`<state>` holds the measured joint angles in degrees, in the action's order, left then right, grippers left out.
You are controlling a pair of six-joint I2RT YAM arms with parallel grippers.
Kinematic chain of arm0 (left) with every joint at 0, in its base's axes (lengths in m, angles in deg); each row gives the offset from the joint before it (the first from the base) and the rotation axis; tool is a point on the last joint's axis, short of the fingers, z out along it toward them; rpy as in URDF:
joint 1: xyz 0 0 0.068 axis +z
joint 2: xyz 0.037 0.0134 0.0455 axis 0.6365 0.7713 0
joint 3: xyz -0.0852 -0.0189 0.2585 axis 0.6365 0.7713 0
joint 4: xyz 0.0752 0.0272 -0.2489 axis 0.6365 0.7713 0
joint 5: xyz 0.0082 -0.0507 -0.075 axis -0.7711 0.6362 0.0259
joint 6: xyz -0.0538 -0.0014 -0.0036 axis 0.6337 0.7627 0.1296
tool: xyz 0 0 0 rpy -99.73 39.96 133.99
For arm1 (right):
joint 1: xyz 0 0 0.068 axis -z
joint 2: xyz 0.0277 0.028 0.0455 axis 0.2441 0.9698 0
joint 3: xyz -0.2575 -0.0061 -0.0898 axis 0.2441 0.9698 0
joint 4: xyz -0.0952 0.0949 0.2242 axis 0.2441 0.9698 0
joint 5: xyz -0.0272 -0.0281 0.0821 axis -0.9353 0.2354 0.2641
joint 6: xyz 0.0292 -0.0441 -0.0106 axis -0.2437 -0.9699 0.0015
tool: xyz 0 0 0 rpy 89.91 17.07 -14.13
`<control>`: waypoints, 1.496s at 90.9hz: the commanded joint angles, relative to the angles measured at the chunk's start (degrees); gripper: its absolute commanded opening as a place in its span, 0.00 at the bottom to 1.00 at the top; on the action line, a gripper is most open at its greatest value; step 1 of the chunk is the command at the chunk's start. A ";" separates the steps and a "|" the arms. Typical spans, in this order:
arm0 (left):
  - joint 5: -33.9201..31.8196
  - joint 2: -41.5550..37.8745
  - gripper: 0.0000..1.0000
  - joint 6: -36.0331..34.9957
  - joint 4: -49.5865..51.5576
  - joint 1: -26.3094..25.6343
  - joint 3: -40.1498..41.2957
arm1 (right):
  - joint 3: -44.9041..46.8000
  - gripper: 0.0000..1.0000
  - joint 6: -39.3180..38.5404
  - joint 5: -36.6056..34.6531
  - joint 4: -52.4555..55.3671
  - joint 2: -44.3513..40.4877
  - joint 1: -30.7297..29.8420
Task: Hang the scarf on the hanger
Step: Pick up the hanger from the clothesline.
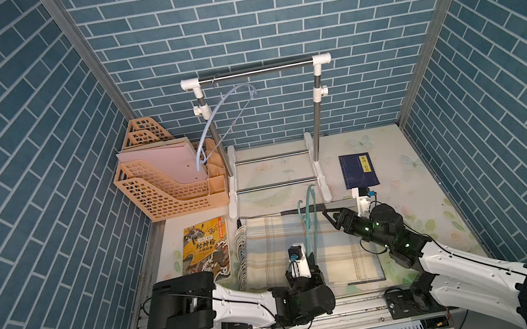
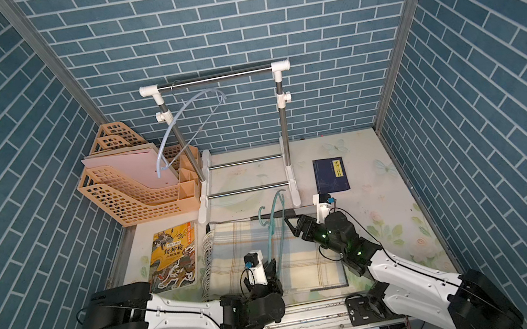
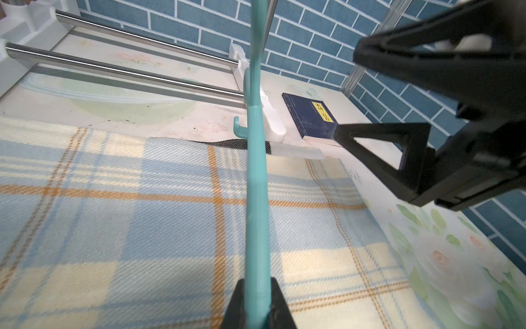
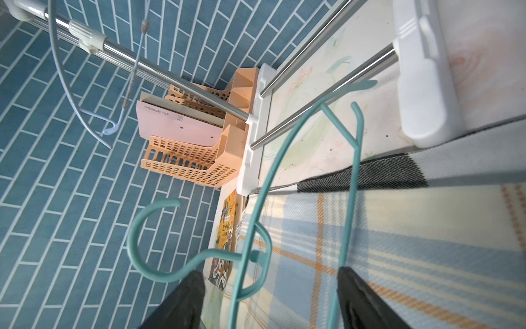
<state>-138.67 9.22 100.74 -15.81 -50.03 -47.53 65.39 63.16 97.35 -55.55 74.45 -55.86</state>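
Cream-and-blue plaid scarf [image 1: 305,249] lies flat on the desk [image 1: 403,185], just in front of the rack [image 1: 257,71]. Over it a teal hanger [image 3: 256,199] stands on edge, one end pinched in the left claw [image 3: 257,284], which is closed tight on it. The right claw [image 1: 330,220] gapes wide and holds nothing, its tips just beside the hanger's hook end. A yellow book [image 1: 206,251] lies left of the scarf, a blue book [image 1: 359,169] beyond the right claw.
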 commanded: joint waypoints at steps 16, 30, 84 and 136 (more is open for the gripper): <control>-0.23 1.68 0.00 -3.14 -1.97 -0.38 -0.42 | -7.33 0.76 5.77 4.39 -9.04 12.89 -0.07; 0.15 1.77 0.00 -3.54 -2.61 -0.41 0.12 | -8.68 0.72 9.85 6.48 -14.49 20.82 0.19; 1.54 -0.40 0.52 -8.13 0.47 -0.40 -2.05 | -8.09 0.03 12.53 7.03 -18.01 27.00 0.43; 21.91 -17.97 0.81 -10.76 32.38 14.14 -20.26 | -8.97 0.02 11.60 6.36 -15.30 27.79 0.52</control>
<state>-126.52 -6.35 90.44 9.09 -42.38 -65.80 57.28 77.59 104.54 -71.97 101.36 -55.47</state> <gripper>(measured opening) 0.828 0.099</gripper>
